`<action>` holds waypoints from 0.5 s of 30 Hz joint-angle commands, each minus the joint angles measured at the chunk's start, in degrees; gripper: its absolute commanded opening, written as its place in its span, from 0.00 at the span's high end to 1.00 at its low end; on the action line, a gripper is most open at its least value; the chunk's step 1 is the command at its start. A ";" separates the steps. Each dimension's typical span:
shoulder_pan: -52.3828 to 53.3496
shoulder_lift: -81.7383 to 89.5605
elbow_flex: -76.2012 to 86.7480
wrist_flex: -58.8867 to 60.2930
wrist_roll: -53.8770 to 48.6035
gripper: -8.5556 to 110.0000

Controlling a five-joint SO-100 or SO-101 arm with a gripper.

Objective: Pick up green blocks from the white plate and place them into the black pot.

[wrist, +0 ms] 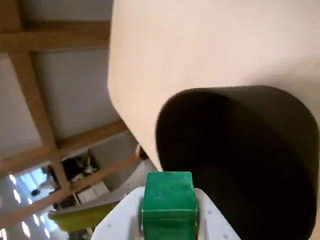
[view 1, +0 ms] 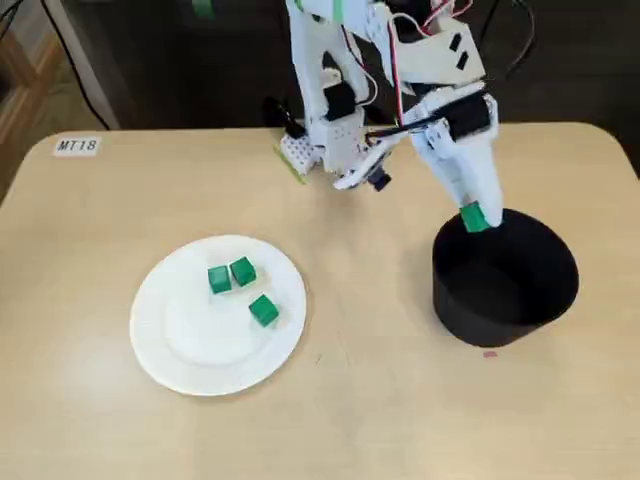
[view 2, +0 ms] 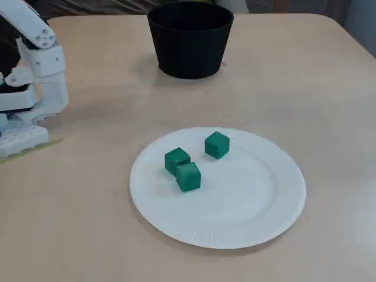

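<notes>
My gripper (view 1: 473, 218) is shut on a green block (view 1: 472, 216) and holds it just above the far-left rim of the black pot (view 1: 500, 320). The wrist view shows that green block (wrist: 168, 202) clamped between the white fingers (wrist: 212, 222), with the pot's dark opening (wrist: 240, 95) right ahead. Three more green blocks (view 1: 243, 271) lie on the white plate (view 1: 160, 350), left of the pot in a fixed view. In a fixed view the same blocks (view 2: 188, 176) sit near the middle of the plate (view 2: 252, 223), with the pot (view 2: 190, 47) behind; the gripper is out of that picture.
The arm's white base (view 1: 320, 140) stands at the table's back edge; it also shows at the left (view 2: 23, 106) in a fixed view. A label reading MT18 (view 1: 77, 146) is stuck at the far left corner. The table has rounded corners.
</notes>
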 commanded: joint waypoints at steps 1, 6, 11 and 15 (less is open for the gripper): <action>-4.22 -0.62 2.90 -4.66 -0.53 0.95; -6.33 -5.10 1.85 -7.29 -1.85 0.95; -5.63 -7.03 -0.53 -5.01 -2.90 0.85; -5.01 -8.26 -3.16 -1.32 -6.06 0.68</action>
